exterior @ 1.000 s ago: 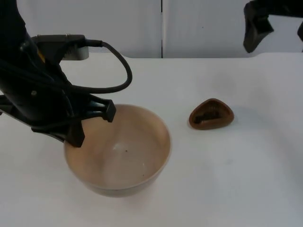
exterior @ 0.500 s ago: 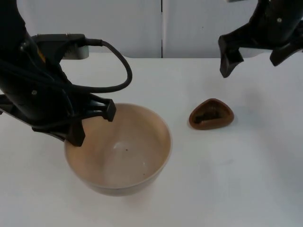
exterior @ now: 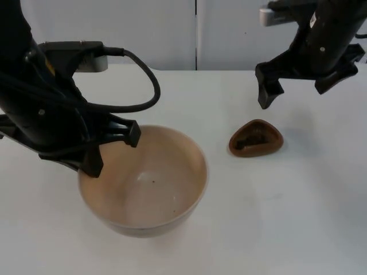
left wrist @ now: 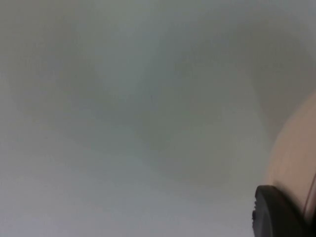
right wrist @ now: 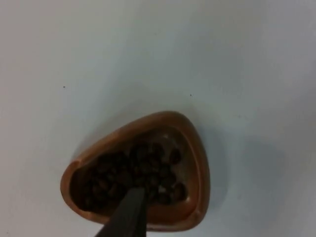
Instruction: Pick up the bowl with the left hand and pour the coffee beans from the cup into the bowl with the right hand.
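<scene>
On white table (exterior: 298,217): left gripper (exterior: 109,150) clamps smooth beige round bowl (exterior: 146,183) rim.
Right gripper (exterior: 292,86) spread wide above glossy brown rounded-triangle cup (exterior: 256,138) holding dark coffee beans (right wrist: 133,173).

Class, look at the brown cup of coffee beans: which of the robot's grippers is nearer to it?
Right. The right gripper hangs open just above and behind the cup, apart from it. The left gripper is across the table, at the rim of the beige bowl.
</scene>
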Robot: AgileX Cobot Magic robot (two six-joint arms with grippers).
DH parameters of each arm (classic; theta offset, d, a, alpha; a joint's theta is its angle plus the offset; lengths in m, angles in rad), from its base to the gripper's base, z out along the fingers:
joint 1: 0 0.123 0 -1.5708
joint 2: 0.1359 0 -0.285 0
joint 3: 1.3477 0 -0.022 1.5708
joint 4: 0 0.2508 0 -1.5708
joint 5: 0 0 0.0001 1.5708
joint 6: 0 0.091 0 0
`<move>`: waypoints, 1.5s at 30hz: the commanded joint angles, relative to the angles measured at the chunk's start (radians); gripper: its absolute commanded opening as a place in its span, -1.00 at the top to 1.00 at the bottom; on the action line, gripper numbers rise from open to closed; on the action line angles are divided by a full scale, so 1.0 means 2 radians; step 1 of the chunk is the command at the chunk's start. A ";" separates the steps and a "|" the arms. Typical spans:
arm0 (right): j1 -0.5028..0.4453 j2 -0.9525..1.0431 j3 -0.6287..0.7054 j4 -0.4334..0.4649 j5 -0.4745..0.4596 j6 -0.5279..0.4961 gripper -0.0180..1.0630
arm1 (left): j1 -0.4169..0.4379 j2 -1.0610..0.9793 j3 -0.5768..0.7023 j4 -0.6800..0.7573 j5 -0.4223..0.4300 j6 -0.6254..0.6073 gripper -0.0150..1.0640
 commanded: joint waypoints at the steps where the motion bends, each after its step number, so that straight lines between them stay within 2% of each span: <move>1: 0.002 0.006 -0.002 -0.003 -0.008 0.000 -0.83 | -0.002 -0.005 -0.001 -0.002 -0.008 -0.005 0.98; 8: 0.002 0.021 -0.006 -0.004 -0.018 -0.001 -0.80 | -0.002 -0.005 -0.001 -0.002 -0.010 -0.005 0.98; 13: 0.002 0.053 -0.064 -0.004 0.035 -0.005 -0.80 | -0.002 -0.005 -0.001 -0.002 -0.010 -0.005 0.98; 19: 0.002 0.088 -0.101 -0.002 0.074 -0.006 -0.80 | -0.002 -0.005 -0.001 -0.002 -0.010 -0.005 0.98; 27: 0.002 0.105 -0.101 -0.002 0.072 -0.007 -0.80 | -0.002 -0.005 -0.001 -0.002 -0.010 -0.005 0.98; 33: 0.002 0.107 -0.101 -0.002 0.062 -0.008 -0.65 | -0.002 -0.005 -0.001 -0.002 -0.010 -0.005 0.98; 45: 0.002 0.120 -0.101 -0.002 0.054 -0.008 -0.59 | -0.002 -0.005 -0.001 -0.002 -0.010 -0.005 0.98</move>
